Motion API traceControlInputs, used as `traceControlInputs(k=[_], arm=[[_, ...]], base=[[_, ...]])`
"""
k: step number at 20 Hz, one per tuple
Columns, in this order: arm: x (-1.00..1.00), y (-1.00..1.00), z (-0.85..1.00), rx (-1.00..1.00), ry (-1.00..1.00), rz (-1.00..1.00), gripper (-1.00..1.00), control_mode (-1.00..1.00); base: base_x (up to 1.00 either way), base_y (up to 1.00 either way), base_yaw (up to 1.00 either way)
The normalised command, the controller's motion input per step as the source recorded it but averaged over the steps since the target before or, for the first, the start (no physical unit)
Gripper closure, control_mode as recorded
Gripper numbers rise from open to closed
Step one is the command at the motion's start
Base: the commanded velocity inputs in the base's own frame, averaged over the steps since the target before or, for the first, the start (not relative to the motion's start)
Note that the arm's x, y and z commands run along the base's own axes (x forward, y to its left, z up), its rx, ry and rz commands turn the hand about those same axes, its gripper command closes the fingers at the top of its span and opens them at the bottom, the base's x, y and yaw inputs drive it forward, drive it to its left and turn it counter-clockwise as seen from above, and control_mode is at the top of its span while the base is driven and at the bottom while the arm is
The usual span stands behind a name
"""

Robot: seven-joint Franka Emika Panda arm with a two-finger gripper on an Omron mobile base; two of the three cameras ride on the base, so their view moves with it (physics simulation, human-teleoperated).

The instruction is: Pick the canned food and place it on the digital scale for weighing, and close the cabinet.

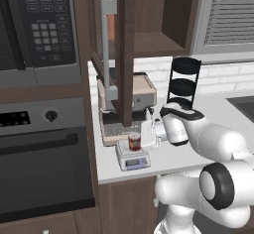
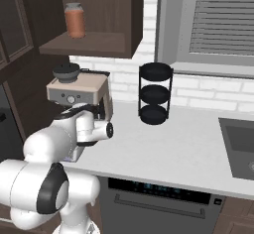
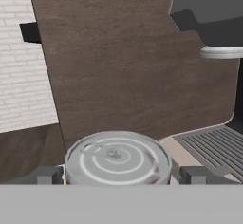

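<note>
- One can [image 1: 134, 141] stands on the scale [image 1: 133, 158] in the left view; release straight, no nudge.
- Right view: cabinet [image 2: 94, 17] open, jar [image 2: 75, 20] inside.
- Hand view: gripper [image 3: 121, 174] jaws flank the can; contact unclear.

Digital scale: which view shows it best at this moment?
Left base view: the digital scale shows whole, display facing front, with the canned food standing on it. The right base view has the arm in front; the hand view shows the can's top.
</note>
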Motion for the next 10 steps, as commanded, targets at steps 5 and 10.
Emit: traceControlInputs(k=[5,10], arm=[[-0.10,-0.05,0.23,0.00,-0.13,0.00,-1.00,-1.00],[-0.03,0.00,0.46,-0.01,-0.15,0.00,-1.00,-1.00]], base=[[0.00,0.00,0.00],[0.00,0.00,0.00]])
